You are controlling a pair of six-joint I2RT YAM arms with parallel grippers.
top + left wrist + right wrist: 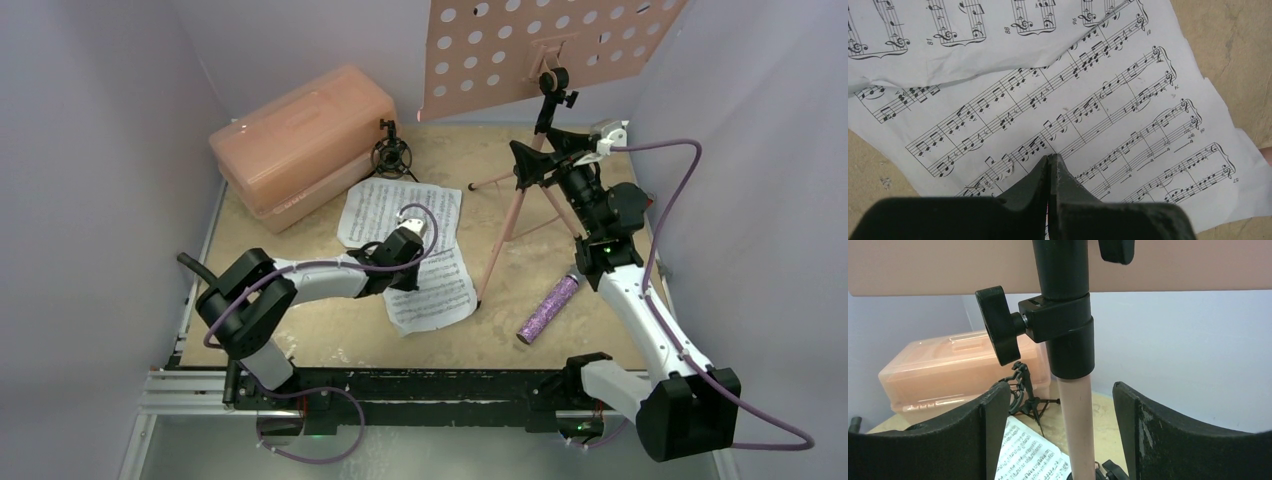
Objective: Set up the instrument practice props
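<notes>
The pink music stand (550, 50) stands upright at the back right on its thin tripod legs. My right gripper (540, 160) is open, its fingers either side of the stand's pink pole (1075, 415) just below the black clamp, without touching it. Two white sheet-music pages overlap on the table, the upper page (400, 205) and the lower page (435, 290). My left gripper (405, 255) is shut, tips pinched together on the lower page (1128, 120), which wrinkles beside one finger. The glittery purple microphone (548, 308) lies right of the pages. The black mini tripod (392, 155) stands behind them.
A big pink plastic case (300, 145) sits at the back left, close to the mini tripod. Pale walls close in the table on the left, back and right. The stand's legs (500, 235) spread between the pages and the right arm.
</notes>
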